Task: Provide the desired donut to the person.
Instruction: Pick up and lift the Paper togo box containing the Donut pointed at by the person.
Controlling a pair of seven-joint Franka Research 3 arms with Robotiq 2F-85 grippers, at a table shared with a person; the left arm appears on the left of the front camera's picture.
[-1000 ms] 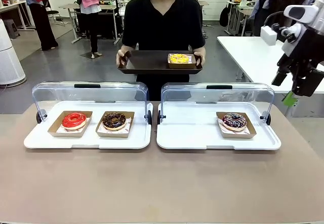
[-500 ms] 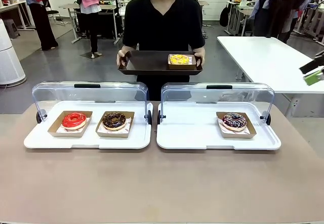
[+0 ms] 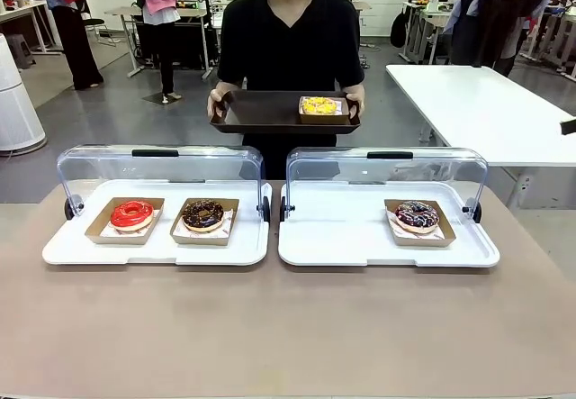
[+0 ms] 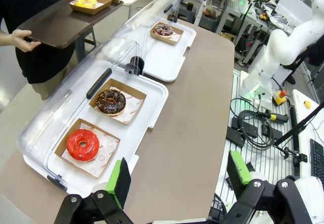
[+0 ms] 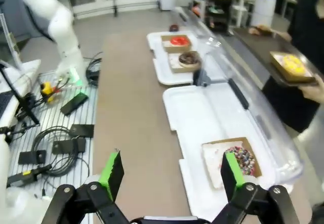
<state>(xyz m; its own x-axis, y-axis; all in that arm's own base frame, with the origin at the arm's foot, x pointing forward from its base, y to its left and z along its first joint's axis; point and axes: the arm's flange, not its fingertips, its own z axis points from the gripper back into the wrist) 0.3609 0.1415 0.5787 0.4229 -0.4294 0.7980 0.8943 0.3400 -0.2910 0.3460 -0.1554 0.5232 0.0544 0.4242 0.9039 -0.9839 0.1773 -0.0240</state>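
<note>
The person (image 3: 290, 39) in a black T-shirt stands at the far side holding a dark brown tray (image 3: 261, 111) with a yellow donut (image 3: 318, 104) in a cardboard box. On the table, a red donut (image 3: 132, 213) and a chocolate donut (image 3: 203, 213) sit in the left white tray (image 3: 153, 250). A dark sprinkled donut (image 3: 417, 214) lies in the right white tray (image 3: 342, 237). My left gripper (image 4: 178, 176) hangs open high above the table's left end, near the red donut (image 4: 82, 144). My right gripper (image 5: 171, 171) is open above the right end, near the sprinkled donut (image 5: 242, 161).
Both white trays have clear hinged lids (image 3: 153, 163) standing open at the back. A white table (image 3: 477, 102) stands behind on the right. Cables and boxes (image 4: 253, 128) lie on the slatted metal platform at the robot's side. The near half of the brown tabletop (image 3: 288, 327) is bare.
My right arm, at the right of the front view a second ago, has drawn back past the picture's right edge. The person, the tray and the donuts have not moved.
</note>
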